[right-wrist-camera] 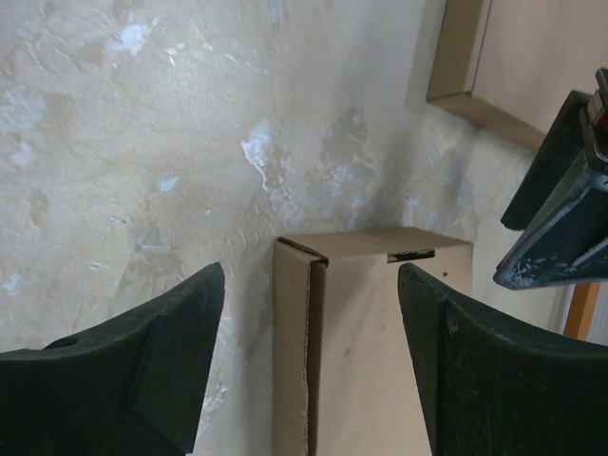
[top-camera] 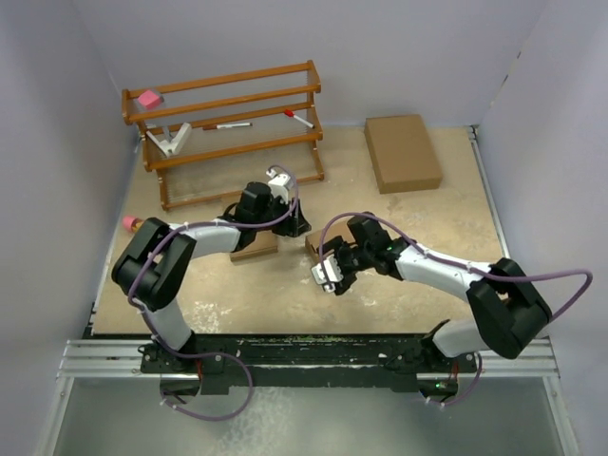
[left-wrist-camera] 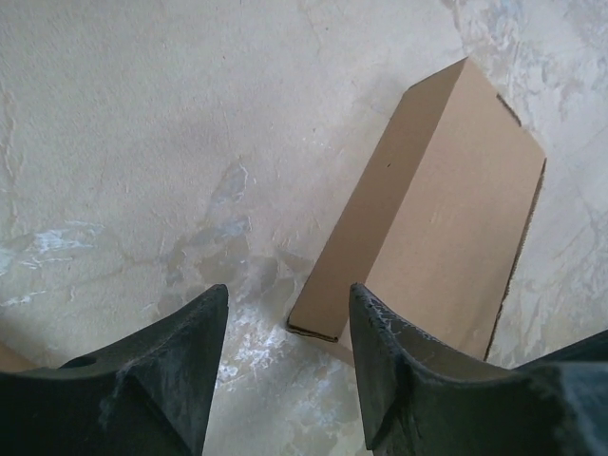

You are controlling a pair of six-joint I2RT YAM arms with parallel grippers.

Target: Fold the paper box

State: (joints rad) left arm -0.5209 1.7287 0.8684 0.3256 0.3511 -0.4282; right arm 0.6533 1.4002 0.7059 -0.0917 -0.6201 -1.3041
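Note:
The paper box point(top-camera: 312, 247) is folded up into a small slim brown box lying on the table, mostly hidden under my right arm. In the right wrist view the paper box point(right-wrist-camera: 380, 342) lies lengthwise between the open fingers, one closed end facing away. My right gripper point(right-wrist-camera: 312, 271) is open around it without touching it, and also shows in the top view point(top-camera: 321, 255). My left gripper point(left-wrist-camera: 288, 296) is open and empty over bare table; the paper box point(left-wrist-camera: 437, 218) lies just ahead to its right. The left gripper shows in the top view point(top-camera: 290, 221) too.
A slightly wider brown box point(top-camera: 255, 247) lies under my left arm; it also shows in the right wrist view point(right-wrist-camera: 503, 57). A large flat brown box point(top-camera: 403, 152) lies at the back right. A wooden rack point(top-camera: 228, 123) with markers stands at the back left. A pink object point(top-camera: 128, 223) lies at the left edge.

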